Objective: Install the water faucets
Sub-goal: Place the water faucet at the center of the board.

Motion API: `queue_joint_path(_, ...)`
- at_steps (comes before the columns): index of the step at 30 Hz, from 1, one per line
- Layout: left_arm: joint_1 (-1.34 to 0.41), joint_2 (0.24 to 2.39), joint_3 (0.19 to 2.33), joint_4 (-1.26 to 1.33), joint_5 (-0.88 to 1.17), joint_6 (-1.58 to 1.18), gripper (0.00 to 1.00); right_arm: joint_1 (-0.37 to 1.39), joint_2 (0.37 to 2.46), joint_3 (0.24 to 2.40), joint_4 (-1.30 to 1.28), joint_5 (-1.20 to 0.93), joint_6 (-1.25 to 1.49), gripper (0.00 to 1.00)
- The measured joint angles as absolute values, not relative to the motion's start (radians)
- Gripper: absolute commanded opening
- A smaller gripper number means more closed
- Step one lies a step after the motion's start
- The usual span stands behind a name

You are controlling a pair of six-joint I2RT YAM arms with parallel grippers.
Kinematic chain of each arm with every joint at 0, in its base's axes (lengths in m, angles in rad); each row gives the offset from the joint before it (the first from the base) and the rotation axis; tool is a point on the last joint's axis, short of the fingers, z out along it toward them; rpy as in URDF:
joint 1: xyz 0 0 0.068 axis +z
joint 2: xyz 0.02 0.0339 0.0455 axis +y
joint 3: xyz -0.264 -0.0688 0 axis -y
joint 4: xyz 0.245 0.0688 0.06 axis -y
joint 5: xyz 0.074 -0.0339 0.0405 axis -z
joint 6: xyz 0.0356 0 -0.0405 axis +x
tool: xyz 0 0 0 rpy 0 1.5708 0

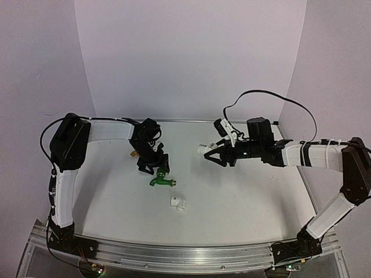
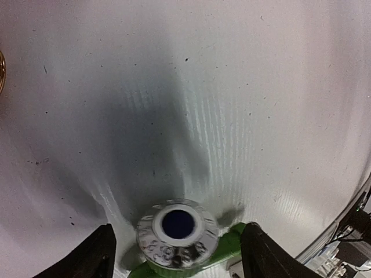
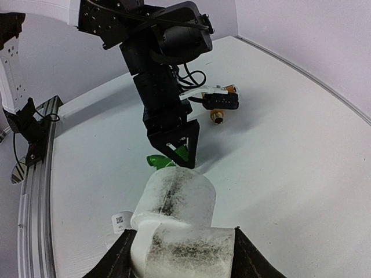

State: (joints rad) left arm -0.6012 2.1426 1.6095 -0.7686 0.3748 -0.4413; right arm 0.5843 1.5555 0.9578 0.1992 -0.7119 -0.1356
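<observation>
Top external shows the green faucet lying on the table, its long axis roughly left to right. The left gripper hangs directly over it, so the left arm is much the nearer one. That arm reaches in from the left of the green faucet, with the wrist bent so the tool points almost straight down.

In the left wrist view the fingers stand apart, one on each side of the faucet, with a gap at both and nothing touched. A round silvery cap with a blue centre faces up (the knob top, I take it). The green body reaches toward the right-hand finger. I cannot tell whether a closing pinch would fall across the body or along it, and the coming grasp depends on that.

Well to the right of the green faucet, the right gripper is held above the table on a nearly level, stretched arm. It is clamped on a white pipe fitting. A spare white fitting lies just nearside-right of the green faucet. The orange-yellow faucet appears only as a small orange speck just beyond and to the left, mostly hidden
</observation>
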Motion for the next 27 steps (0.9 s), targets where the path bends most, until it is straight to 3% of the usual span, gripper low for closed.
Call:
queue_joint_path(2,-0.603,2.145,1.607,-0.763,0.338,-0.437,0.97,0.585,1.551,0.945,0.201,-0.706,-0.134,0.00)
queue_joint_path(4,-0.604,2.132,1.586,-0.742,0.296,-0.441,0.99,0.586,1.544,0.930,0.205,-0.701,-0.133,0.00)
queue_joint_path(10,-0.630,2.069,1.509,-0.723,0.178,-0.488,0.89,0.590,1.538,0.912,0.218,-0.700,-0.130,0.00)
queue_joint_path(17,-0.733,2.066,1.513,-0.705,0.042,-0.550,0.89,0.596,1.538,0.912,0.235,-0.699,-0.130,0.00)
queue_joint_path(24,-0.783,2.067,1.512,-0.704,-0.071,-0.638,0.58,0.599,1.538,0.909,0.246,-0.699,-0.130,0.00)
queue_joint_path(27,-0.800,2.073,1.503,-0.696,-0.130,-0.691,0.54,0.601,1.538,0.907,0.246,-0.698,-0.130,0.00)
